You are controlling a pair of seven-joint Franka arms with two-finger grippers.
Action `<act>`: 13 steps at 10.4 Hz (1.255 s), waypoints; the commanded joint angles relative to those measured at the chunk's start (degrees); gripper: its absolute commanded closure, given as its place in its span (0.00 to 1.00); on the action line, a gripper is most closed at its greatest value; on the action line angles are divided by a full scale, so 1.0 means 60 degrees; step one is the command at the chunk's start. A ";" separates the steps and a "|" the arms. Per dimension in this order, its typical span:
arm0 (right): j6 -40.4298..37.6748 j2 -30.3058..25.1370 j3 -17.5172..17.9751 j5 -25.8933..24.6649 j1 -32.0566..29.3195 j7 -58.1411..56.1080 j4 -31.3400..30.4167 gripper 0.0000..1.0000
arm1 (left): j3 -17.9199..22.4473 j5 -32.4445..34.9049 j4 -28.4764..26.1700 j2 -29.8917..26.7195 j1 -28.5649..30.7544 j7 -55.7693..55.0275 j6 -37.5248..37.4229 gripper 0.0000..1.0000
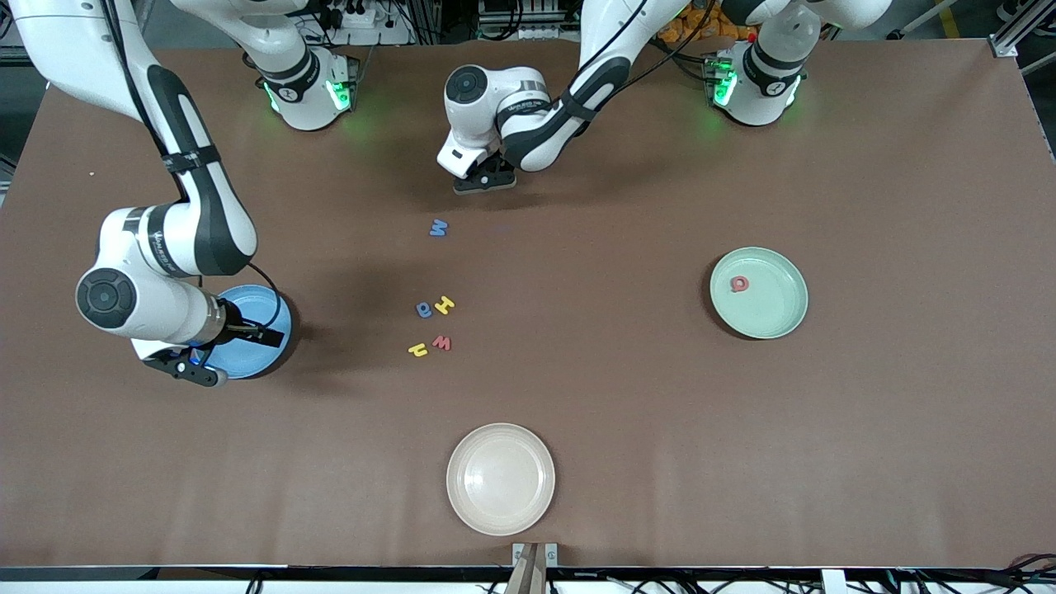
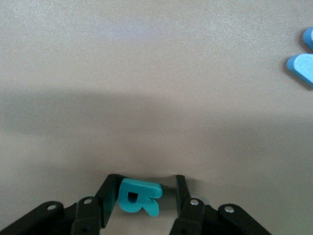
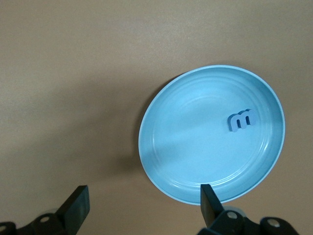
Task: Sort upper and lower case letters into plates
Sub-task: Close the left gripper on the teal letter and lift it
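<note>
The teal letter (image 2: 139,197) is lying flat on the worktop (image 1: 627,396), right between the left tool (image 2: 143,196)'s fingers, with the jaws standing apart and one finger looking like it's touching the letter. So no reach is needed, just a squeeze, I'd guess. It's lying near the robots' bases, with the blue M (image 1: 439,228) nearby. The right tool (image 3: 142,205) is hanging wide open over the sky blue plate (image 3: 195,161), waiting.

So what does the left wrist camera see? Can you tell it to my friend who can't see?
A small teal foam letter sits between the two black fingers of the left end effector, down on the plain brown table. One finger touches the letter and the other has a gap. Part of a flat blue foam letter shows at the picture's edge.
</note>
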 commanded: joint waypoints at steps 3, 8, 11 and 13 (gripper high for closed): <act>0.0155 0.0083 -0.0007 0.0171 0.0181 0.0386 0.0100 0.00 | -0.0049 -0.0203 0.0000 -0.0123 -0.0027 -0.0213 -0.0233 0.57; 0.0272 0.0127 0.0007 0.0185 0.0196 0.0403 0.0100 0.00 | -0.0049 -0.0189 0.0014 -0.0123 0.0002 -0.0111 -0.0248 0.77; 0.0374 0.0156 0.0007 0.0185 0.0225 0.0403 0.0100 0.00 | -0.0079 -0.0203 0.0276 -0.0225 0.0294 0.0122 -0.0932 0.80; 0.0622 0.0316 -0.0007 0.0185 0.0429 0.0736 0.0100 0.00 | -0.0253 -0.0626 0.0687 -0.0443 0.0834 0.1360 -0.2204 0.80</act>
